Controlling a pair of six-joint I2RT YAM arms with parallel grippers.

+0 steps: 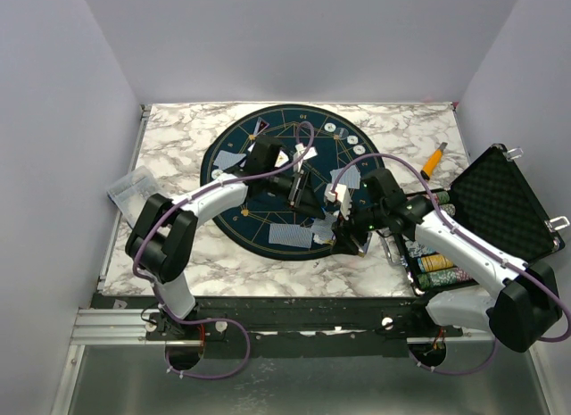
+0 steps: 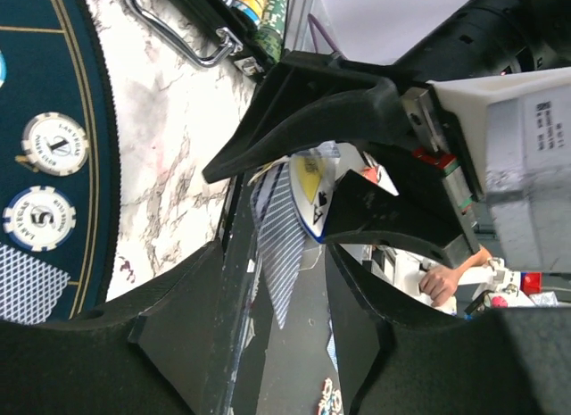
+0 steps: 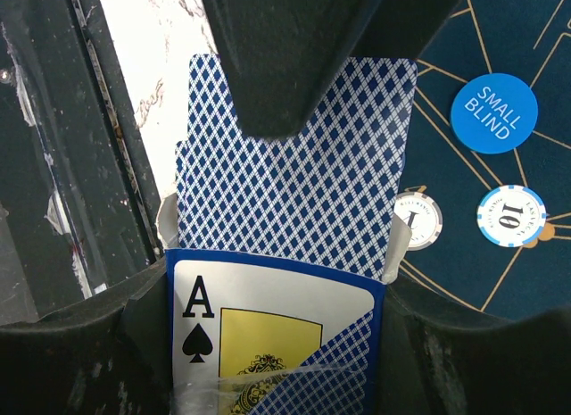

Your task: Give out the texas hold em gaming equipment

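My right gripper (image 3: 277,344) is shut on an opened card box (image 3: 268,321) with an ace of spades on its face. It holds the box over the near edge of the round dark blue mat (image 1: 234,214). Blue-patterned playing cards (image 3: 294,192) stick out of the box. My left gripper (image 2: 277,254) reaches across the mat, and its fingers (image 2: 178,326) stand apart on either side of the top card (image 2: 281,245), one finger (image 3: 294,67) lying over it. Dealt cards (image 1: 291,235) lie face down on the mat. Beside them are whitish chips (image 3: 417,220) and a blue small blind button (image 3: 493,112).
An open black foam-lined case (image 1: 500,201) stands at the right, with rows of chips (image 1: 437,263) in its near half. An orange-handled tool (image 1: 434,159) lies behind it. A clear plastic bag (image 1: 131,185) sits at the table's left edge.
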